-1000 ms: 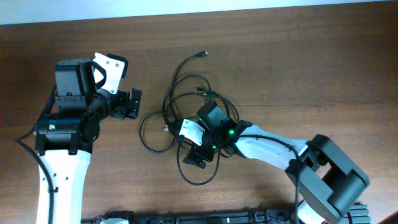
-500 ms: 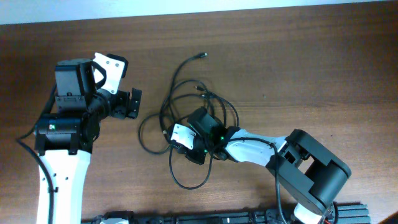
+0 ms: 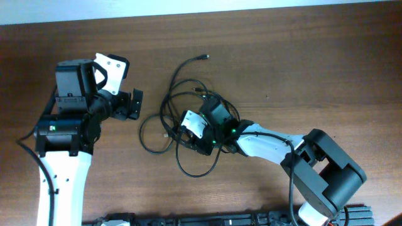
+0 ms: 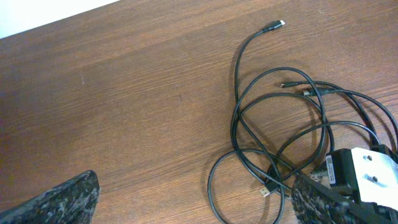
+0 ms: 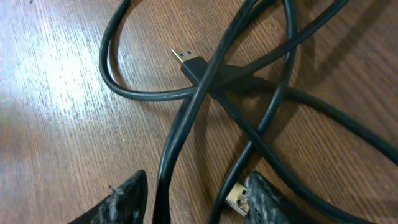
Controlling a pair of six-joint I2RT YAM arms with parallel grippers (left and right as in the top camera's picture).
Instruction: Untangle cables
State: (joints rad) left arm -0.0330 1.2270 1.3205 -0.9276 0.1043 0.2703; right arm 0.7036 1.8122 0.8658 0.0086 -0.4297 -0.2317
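— How is the right tool (image 5: 196, 186) set?

— Its fingers are apart, low over the tangle. One black strand runs up between them, close to one finger (image 5: 127, 196). Whether they touch I cannot tell. A silver-tipped plug (image 5: 235, 198) lies just beside the other finger.

— And around it?

— The cables (image 5: 208, 84) cross in front of the tool, with a second plug (image 5: 186, 56) lying where several strands overlap. From overhead, the loops are bunched at mid-counter (image 3: 314, 63) around and under that tool, and one loose end (image 3: 204, 56) trails toward the far edge.

— The left tool (image 3: 135, 105)?

— It is also spread open with nothing in it, and it hangs well apart from the tangle on its left side.
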